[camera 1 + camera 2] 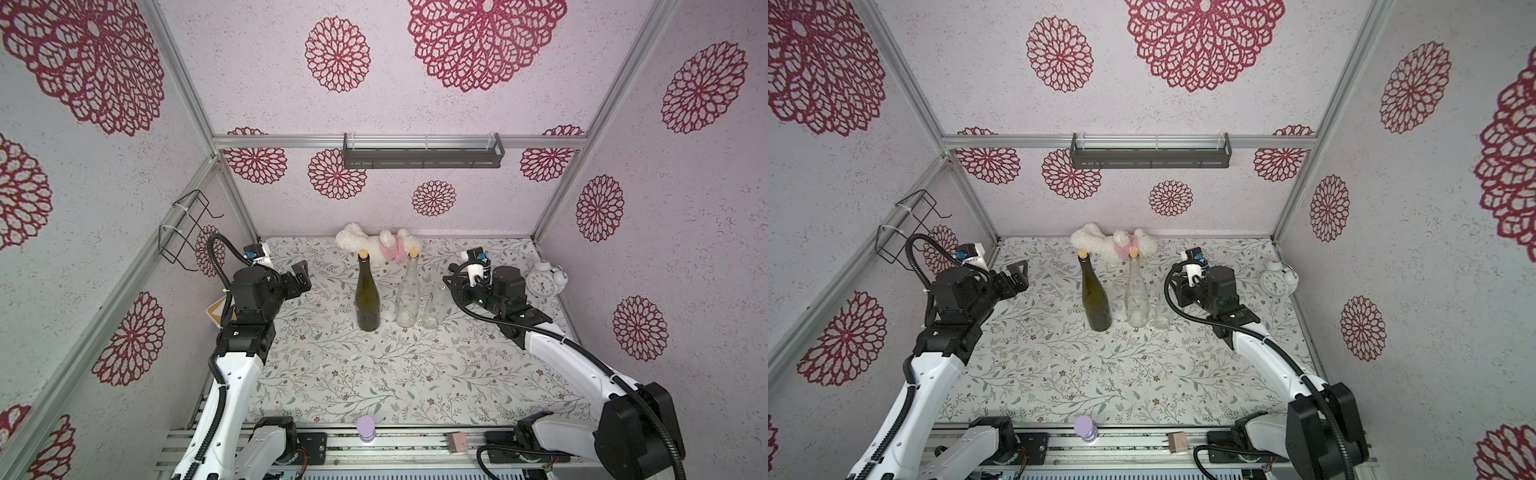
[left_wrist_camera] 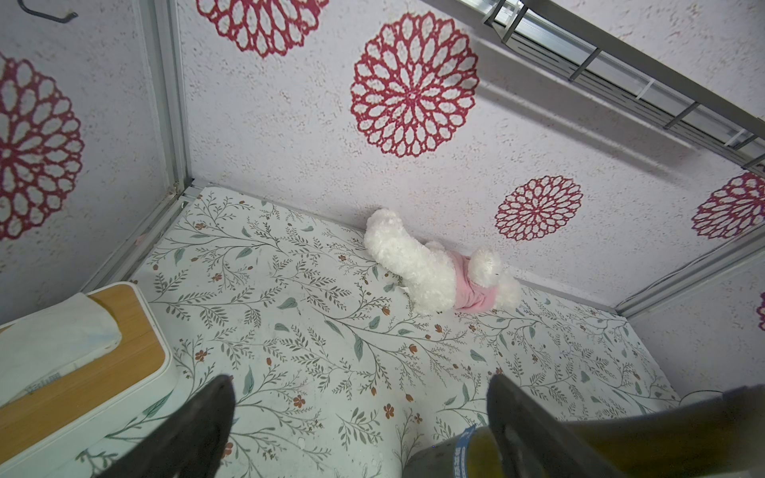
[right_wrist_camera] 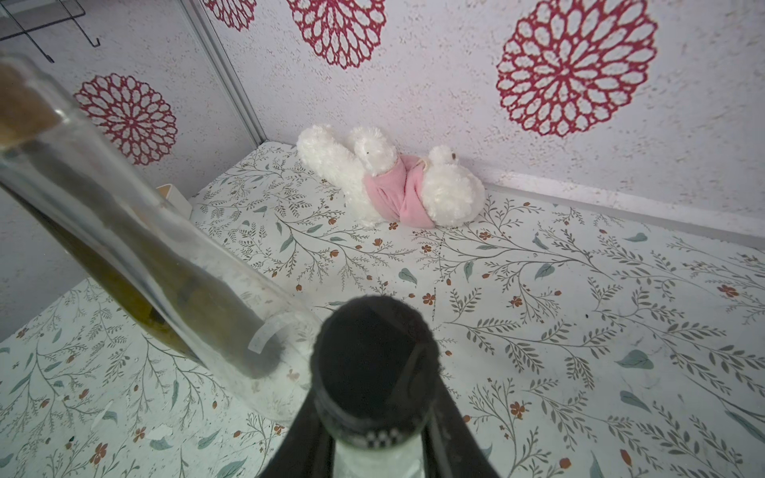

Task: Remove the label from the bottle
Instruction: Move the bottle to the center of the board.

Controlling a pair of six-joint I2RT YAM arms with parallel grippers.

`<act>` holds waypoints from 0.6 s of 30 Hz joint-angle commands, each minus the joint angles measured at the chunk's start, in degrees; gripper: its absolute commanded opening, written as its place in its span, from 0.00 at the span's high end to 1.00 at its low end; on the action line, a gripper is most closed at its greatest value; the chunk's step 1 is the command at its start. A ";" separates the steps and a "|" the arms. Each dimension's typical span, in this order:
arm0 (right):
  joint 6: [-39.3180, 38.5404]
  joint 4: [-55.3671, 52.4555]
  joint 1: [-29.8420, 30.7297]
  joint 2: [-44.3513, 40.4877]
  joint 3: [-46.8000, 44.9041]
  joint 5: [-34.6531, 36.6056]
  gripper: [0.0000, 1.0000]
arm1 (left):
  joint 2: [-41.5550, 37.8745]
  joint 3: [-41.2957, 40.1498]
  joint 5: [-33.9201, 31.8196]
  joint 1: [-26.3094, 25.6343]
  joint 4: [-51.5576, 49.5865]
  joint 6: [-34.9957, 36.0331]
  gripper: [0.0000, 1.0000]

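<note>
Floral-print surface (image 1: 374,374), red-medallion walls. Three bottles stand in a row mid-frame in both top views. I take the task's one to be the small clear bottle (image 1: 433,309), rightmost, leaning right, just beside the corked clear bottle (image 1: 406,291). My right tool (image 3: 374,418) grips its neck under the black cap (image 3: 372,343). My left tool (image 1: 302,277) is spread wide, empty, left of the dark green bottle (image 1: 368,297). Judgement: thin glass, light, slick, easily tipped. Hold the neck firmly, then pick at a label edge on the body. I cannot make out the label itself.
</note>
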 commanded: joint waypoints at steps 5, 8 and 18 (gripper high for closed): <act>-2.95 -0.61 0.34 -1.61 3.15 -0.57 0.76 | 0.46 1.76 0.70 -0.16 0.77 -0.62 0.03; -4.08 -2.17 0.33 -2.52 3.24 -0.68 0.76 | 0.39 1.67 0.86 -0.16 0.78 -0.75 0.03; -7.82 -8.29 0.30 -5.37 4.23 -1.91 0.80 | -0.18 1.41 1.74 -0.23 0.80 -1.35 0.03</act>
